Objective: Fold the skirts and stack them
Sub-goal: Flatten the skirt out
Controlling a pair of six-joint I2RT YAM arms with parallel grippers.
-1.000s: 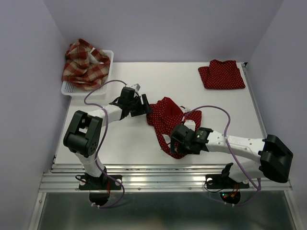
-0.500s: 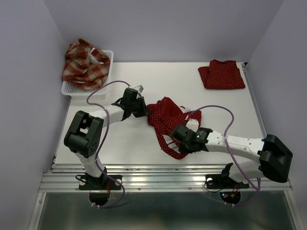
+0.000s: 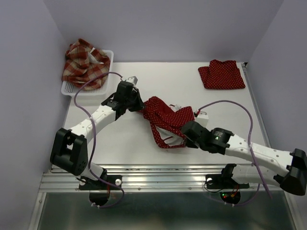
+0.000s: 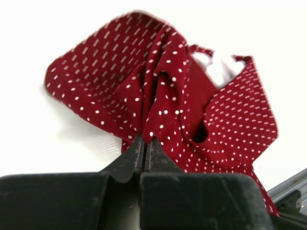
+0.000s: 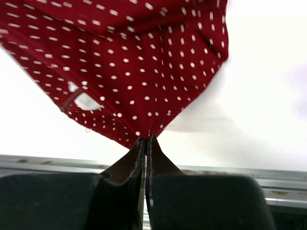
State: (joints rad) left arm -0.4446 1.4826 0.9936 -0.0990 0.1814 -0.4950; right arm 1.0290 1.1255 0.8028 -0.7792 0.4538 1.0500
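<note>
The dotted skirt (image 3: 165, 117) slants away from the basket (image 3: 71, 89), one end pinched tight in the left claw (image 3: 141, 106), the other in the right claw (image 3: 185, 130).

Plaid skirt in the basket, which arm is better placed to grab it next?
Left, probably: the left pincer is nearer the basket and plaid skirt than the right pincer, though both grip the dotted skirt.

A basket (image 3: 70, 89) stands at the far left corner of the table (image 3: 120, 139), with one skirt (image 3: 85, 64) in it; a second skirt (image 3: 221, 74) lies near the far right corner; a third skirt (image 3: 165, 117) lies in the middle, between the left claw (image 3: 139, 106) on its far left side and the right claw (image 3: 187, 130) on its near right side.
</note>
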